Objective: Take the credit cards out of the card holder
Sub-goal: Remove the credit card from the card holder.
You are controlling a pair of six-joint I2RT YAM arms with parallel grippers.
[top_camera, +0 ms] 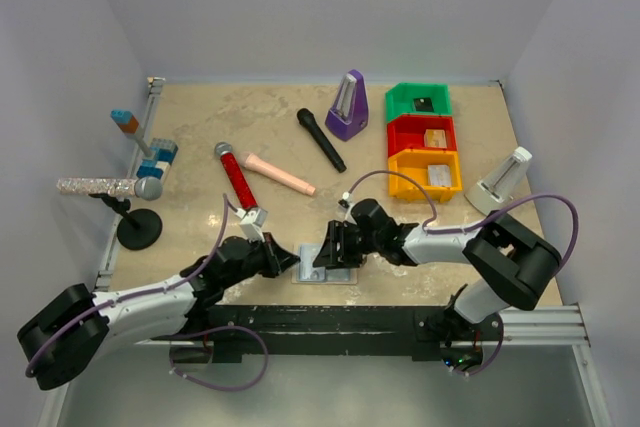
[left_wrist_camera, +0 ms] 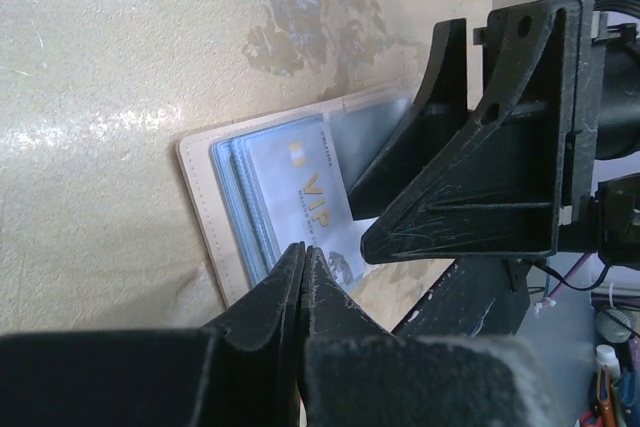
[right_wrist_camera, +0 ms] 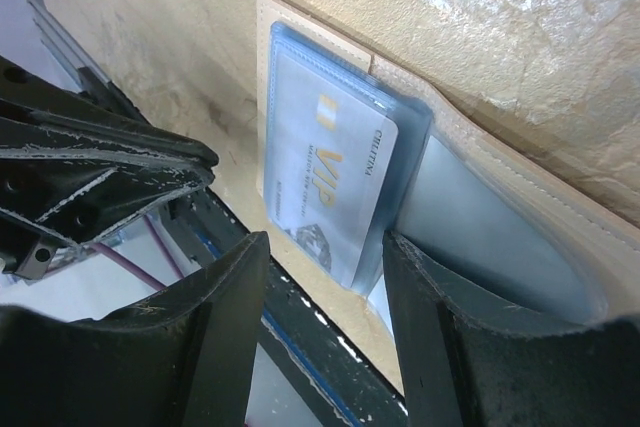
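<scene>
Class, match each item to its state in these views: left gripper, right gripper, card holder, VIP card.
Items:
1 left gripper
2 right gripper
3 card holder
4 VIP card

States:
A fingers apart
B spread open on the table
C fingers closed together
D in the holder, print facing up

Pairs: 1-C, 2-A, 3-B, 4-D
</scene>
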